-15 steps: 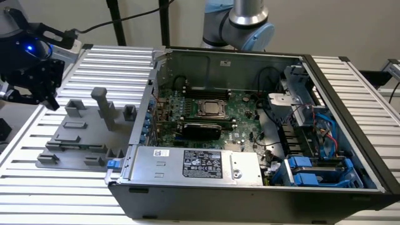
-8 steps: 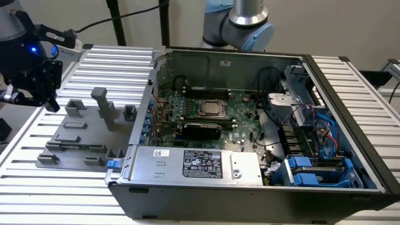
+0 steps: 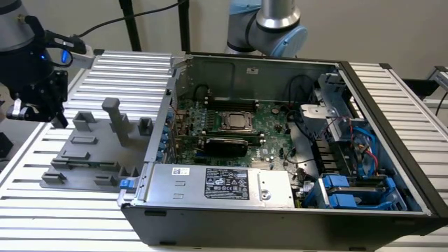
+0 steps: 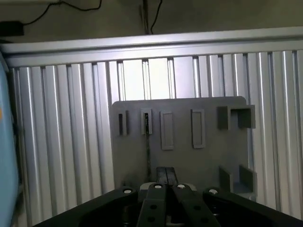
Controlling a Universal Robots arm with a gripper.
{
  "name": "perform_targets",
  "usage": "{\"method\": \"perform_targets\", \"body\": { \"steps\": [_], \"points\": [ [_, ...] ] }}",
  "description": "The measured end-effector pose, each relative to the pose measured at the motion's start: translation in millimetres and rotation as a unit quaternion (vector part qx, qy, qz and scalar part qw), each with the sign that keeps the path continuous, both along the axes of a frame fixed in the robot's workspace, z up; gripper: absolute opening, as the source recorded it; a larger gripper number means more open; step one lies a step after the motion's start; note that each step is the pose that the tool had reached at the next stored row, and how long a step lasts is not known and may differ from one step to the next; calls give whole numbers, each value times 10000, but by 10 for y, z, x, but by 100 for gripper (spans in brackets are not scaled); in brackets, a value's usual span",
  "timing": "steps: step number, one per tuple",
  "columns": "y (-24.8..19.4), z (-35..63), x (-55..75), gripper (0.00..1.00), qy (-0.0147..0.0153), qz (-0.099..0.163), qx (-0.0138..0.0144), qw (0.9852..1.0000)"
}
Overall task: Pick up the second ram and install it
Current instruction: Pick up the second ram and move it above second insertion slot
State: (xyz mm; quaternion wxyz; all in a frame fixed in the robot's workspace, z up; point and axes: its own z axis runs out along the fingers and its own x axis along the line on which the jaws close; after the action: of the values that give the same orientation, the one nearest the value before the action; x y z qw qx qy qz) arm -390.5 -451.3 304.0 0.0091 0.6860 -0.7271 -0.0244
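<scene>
A thin green ram stick (image 3: 83,164) stands on edge in a slot of the grey holder tray (image 3: 94,139), at the exterior view's left. In the wrist view the ram (image 4: 147,142) appears as a narrow dark line running across the tray (image 4: 208,156). My gripper (image 3: 58,122) hangs above the tray's far left corner, well clear of the stick. Its fingers (image 4: 161,174) are pressed together and hold nothing. The green motherboard (image 3: 269,134) lies inside the open computer case (image 3: 294,215) to the tray's right in the exterior view.
The tray carries upright posts (image 3: 115,121) that rise near my gripper. A ribbed aluminium table (image 3: 63,210) lies under everything. A second arm (image 3: 274,26) stands behind the case. The power supply (image 3: 224,184), cables and blue drive bays (image 3: 353,191) crowd the case.
</scene>
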Motion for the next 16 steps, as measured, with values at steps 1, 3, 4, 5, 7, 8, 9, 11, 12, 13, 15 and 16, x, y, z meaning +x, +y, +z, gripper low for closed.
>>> {"method": "perform_targets", "body": {
  "steps": [1,3,4,5,7,8,9,11,12,13,15,16],
  "points": [
    [0,-7,1,11,-1,60,-1,10000],
    [1,-22,5,11,-3,163,-1,9999],
    [1,-29,9,11,-4,208,-1,9998],
    [0,-37,15,11,-6,249,-1,9997],
    [0,-54,31,11,-7,317,-1,9995],
    [0,-62,44,11,-6,341,-2,9994],
    [0,-70,59,11,-7,356,-2,9994],
    [0,-87,103,11,-7,378,-3,9993],
    [-3,-97,129,11,-7,383,-3,9993],
    [-7,-109,150,11,-7,385,-3,9993],
    [-13,-143,164,11,-7,387,-4,9993],
    [-17,-161,167,11,-7,387,-5,9993]
  ]
}}
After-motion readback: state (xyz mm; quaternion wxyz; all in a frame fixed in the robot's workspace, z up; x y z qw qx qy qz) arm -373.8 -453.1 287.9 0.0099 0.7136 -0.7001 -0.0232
